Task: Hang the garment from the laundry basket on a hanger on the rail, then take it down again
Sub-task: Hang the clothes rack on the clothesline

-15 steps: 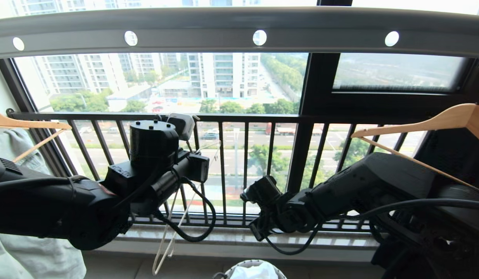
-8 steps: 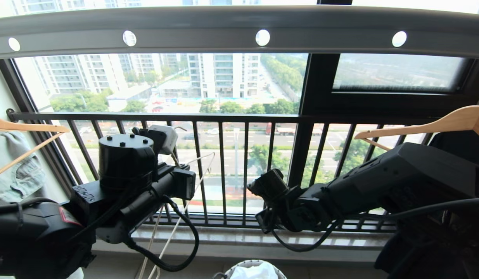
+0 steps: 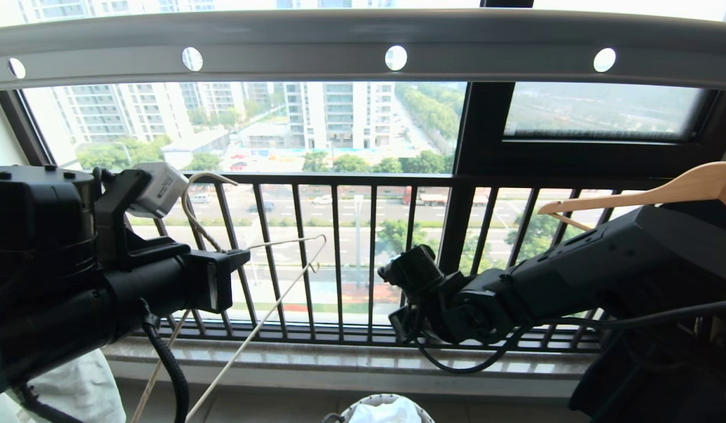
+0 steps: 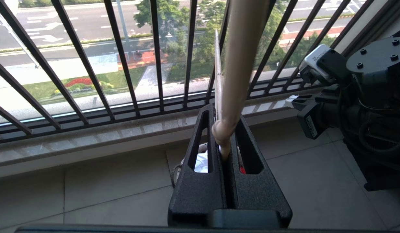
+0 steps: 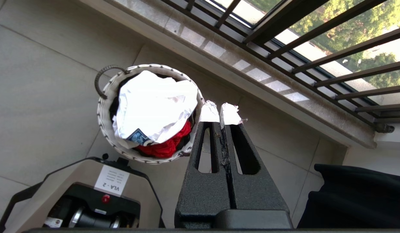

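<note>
Left pincer (image 4: 224, 142) grips the wire hanger (image 3: 292, 276); garment (image 5: 154, 108) lies in the laundry basket (image 5: 104, 119).
The clamp is narrow — the hanger could twist or snag the window railing (image 3: 339, 258) at 12 o'clock. Right pincer (image 5: 221, 116) is closed, empty, beside the basket; the rail (image 3: 363, 35) is overhead.

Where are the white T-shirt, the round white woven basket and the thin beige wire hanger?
white T-shirt (image 5: 153, 103), right wrist view, crumpled middle.
round white woven basket (image 5: 102, 116), right wrist view, woven wall.
thin beige wire hanger (image 3: 254, 332), head view, lower wire.
</note>
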Robot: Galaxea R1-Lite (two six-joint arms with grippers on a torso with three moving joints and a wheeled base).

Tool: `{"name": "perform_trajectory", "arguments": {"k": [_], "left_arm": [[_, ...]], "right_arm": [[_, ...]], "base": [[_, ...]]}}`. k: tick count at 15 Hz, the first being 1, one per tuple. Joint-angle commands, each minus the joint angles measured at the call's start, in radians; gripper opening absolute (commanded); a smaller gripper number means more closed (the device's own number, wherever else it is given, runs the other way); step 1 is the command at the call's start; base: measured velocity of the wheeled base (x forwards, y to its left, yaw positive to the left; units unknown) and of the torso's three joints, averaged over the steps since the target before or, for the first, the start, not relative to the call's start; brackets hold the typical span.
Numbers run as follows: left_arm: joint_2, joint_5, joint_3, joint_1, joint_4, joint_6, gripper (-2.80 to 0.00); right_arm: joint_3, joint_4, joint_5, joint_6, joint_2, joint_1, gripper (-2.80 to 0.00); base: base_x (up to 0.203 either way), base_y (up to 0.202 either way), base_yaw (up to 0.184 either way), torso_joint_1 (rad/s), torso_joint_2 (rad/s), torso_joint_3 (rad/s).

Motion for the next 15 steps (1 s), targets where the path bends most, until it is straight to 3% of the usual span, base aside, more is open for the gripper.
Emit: {"name": "perform_trajectory", "arguments": {"k": [1, 6, 10, 15], "left_arm": [[-0.1, -0.129, -0.092, 0.069, 0.155, -0.009, -2.8], [-0.103, -0.132, -0.204, 0.08, 0.241, 0.002, -2.8], [-0.071, -0.048, -0.276, 0.08, 0.24, 0.05, -2.8], [0.013, -0.019, -0.383, 0.116, 0.241, 0.092, -2.8]], "right_arm": [[0.0, -0.001, -0.002, 0.0, 0.012, 0.001, -2.8], [0.001, -0.001, 0.0, 0.0, 0.024, 0.006, -2.8], [-0.001, -0.001, 0.0, -0.001, 0.022, 0.005, -2.8], [-0.001, -0.001, 0.0, 0.0, 0.007, 0.005, -2.8]], "base": [[0.0, 0.0, 0.0, 0.0, 0.0, 0.0], [0.0, 0.0, 0.0, 0.0, 0.0, 0.0], [0.0, 0.0, 0.0, 0.0, 0.0, 0.0], [0.0, 0.0, 0.0, 0.0, 0.0, 0.0]]}}
